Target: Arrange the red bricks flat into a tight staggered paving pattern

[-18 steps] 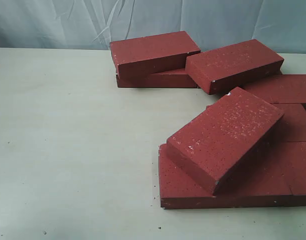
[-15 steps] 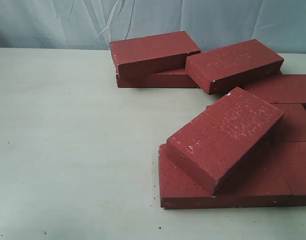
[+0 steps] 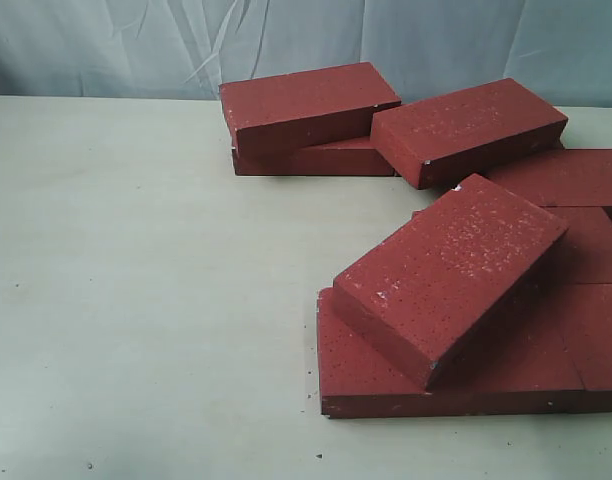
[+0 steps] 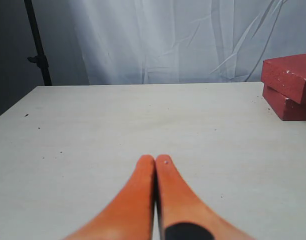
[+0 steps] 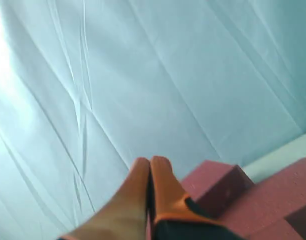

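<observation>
Pale cream table (image 3: 136, 300), matte top, few dark specks (image 3: 89, 465) toward its nearer edge in exterior view. Wrinkled pale blue-white sheet (image 3: 106, 45) hangs right behind table's far edge, creased all over. Black stand (image 4: 37, 45) with clamp, upright past table's corner, dark gap beside sheet there. Light soft and even over table. Bright patch (image 5: 0, 50) on sheet.

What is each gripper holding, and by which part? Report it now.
Nothing is held. The left gripper is shut, fingertips pressed together over the table. The right gripper is likewise shut on nothing, with the red bricks beyond it.
</observation>
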Robot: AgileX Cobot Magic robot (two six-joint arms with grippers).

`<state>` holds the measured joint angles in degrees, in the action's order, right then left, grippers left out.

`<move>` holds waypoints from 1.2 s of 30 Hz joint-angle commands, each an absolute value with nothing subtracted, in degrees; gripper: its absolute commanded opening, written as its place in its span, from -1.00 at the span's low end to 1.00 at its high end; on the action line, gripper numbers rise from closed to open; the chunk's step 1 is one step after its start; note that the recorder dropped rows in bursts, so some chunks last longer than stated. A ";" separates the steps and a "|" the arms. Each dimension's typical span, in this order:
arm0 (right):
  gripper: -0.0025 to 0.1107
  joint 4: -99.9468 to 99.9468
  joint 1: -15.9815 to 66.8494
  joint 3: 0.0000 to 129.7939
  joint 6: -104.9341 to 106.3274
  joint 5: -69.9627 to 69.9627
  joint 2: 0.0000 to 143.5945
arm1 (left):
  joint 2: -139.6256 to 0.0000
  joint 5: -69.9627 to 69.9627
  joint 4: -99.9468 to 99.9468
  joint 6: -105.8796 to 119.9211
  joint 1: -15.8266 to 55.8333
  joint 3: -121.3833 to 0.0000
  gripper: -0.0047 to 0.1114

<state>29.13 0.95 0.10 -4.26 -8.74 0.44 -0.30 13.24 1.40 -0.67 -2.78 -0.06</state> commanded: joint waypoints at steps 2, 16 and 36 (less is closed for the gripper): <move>-0.97 28.07 0.67 2.21 -13.79 -10.96 0.00 | 0.00 12.87 1.53 -0.99 -2.78 0.00 -0.91; -0.97 5.71 0.67 23.16 -14.00 -12.49 7.59 | 0.00 12.87 1.53 -0.99 -2.78 0.00 -0.91; -0.97 -4.22 0.67 47.65 5.88 39.81 48.32 | 0.00 12.87 1.53 -0.99 -2.78 0.00 -0.91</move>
<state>-5.24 0.91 45.49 1.28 34.30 43.56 -0.30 13.24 1.40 -0.67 -2.78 -0.06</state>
